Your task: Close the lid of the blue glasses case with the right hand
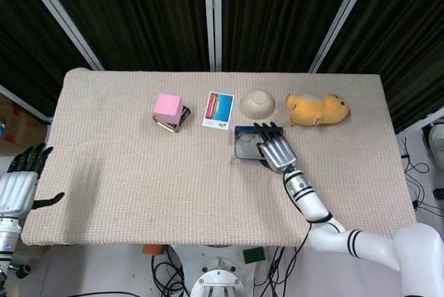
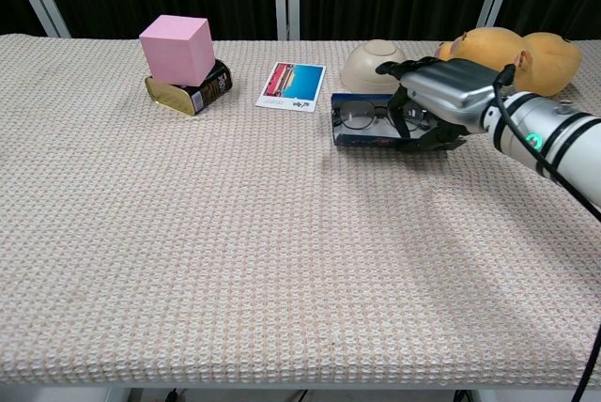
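The blue glasses case (image 2: pixel 368 126) lies open with its long axis running left to right across the table (image 1: pixel 139 165), glasses (image 2: pixel 362 115) resting inside. The right hand (image 2: pixel 439 92) sits over the case's right half, palm down, fingers curled onto it and touching; whether it actually grips the case I cannot tell. Its forearm reaches back toward the robot and to the right. Just beyond the hand stand an upturned bowl (image 2: pixel 372 63) and a yellow plush toy (image 2: pixel 512 53); left of the case lies a card (image 2: pixel 290 85), further left a pink cube (image 2: pixel 177 49) on a dark box (image 2: pixel 192 92). The left hand (image 1: pixel 19 184) hangs off the table's near-left edge, released, fingers spread
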{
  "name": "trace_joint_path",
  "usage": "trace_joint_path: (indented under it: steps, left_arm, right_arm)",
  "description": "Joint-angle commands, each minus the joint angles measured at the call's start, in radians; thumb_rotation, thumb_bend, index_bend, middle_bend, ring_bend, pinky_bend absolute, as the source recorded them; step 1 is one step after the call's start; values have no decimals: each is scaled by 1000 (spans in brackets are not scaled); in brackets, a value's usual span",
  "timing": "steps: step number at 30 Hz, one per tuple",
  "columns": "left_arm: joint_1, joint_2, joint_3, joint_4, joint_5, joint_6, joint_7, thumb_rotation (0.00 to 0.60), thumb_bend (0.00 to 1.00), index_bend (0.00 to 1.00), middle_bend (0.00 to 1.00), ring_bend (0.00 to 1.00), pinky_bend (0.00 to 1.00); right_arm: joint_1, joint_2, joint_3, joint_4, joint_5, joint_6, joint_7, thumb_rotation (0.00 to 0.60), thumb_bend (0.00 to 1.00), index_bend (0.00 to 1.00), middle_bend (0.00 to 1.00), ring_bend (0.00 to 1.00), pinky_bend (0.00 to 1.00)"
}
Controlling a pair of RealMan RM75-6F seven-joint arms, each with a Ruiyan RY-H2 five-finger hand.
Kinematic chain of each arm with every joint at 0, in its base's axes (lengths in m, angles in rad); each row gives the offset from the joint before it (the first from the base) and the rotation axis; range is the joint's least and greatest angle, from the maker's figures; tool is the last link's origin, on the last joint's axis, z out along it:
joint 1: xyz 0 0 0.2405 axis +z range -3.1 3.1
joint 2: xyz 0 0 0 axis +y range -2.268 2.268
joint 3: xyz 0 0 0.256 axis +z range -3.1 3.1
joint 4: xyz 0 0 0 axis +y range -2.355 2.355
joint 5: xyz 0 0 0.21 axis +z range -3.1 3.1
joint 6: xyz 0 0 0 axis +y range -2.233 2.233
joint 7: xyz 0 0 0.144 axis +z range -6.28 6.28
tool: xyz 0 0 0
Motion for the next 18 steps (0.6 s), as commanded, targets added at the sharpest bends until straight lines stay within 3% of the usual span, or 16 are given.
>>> trace_joint_path:
  steps: [1,10,14,18]
  left_arm:
    - [3,-2,3,-3,6,7,5,512,105,65,0,0,107]
    - [12,-6,10,-19,16,24,28,514,106,65,0,0,109]
    - [8,-6,8,-26,8,14,42,512,106,65,0,0,109]
    - [-1,-5,5,-35,0,0,54,515,105,65,0,0,109]
  right_arm:
    - [-60,91,-49,-111,-59,57,23,600,889,692,27,0,0]
    - [-136,259,-133,-312,-133,88,39,600,895,686,15,0,0]
    - [-140,276,-122,-324,-136,87,42,600,896,685,12,0,0]
    - [-121,251,-77,-286,-109,62,59,600,896,680,9,0,0]
